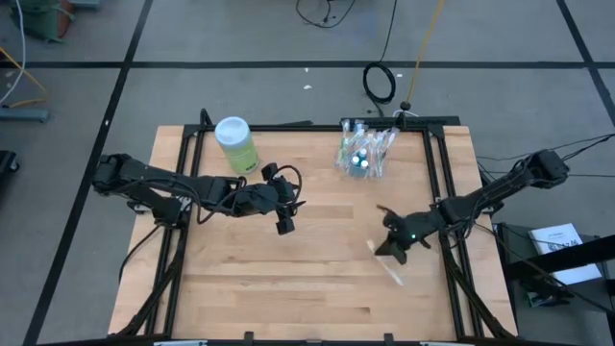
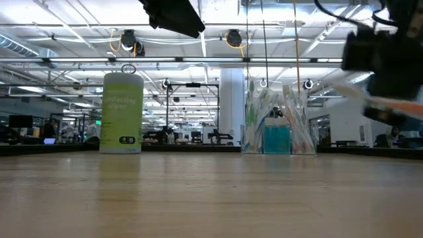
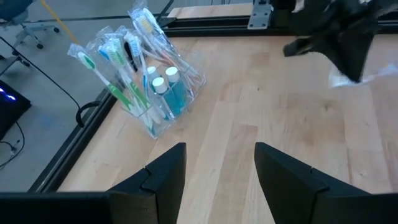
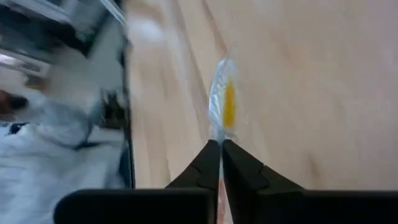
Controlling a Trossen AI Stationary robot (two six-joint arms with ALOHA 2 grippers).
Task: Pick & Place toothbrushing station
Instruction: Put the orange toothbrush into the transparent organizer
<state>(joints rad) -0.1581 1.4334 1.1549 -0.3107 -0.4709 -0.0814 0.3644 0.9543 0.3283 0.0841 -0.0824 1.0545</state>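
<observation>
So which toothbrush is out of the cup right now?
The wrapped one with the yellow-orange head, pinched in the right gripper over the table's right side. The other brushes all stand in the clear cup at the back edge.

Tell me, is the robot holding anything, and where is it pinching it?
Yes. The right gripper is shut on a wrapped toothbrush, pinching it just below the head through its clear wrapper. The left gripper is open and holds nothing.

Wrapped toothbrush (image 4: 222, 102) in right claw (image 4: 220, 149) blurred, handle hidden; right arm (image 2: 386, 56) blurred, cut off.
</observation>
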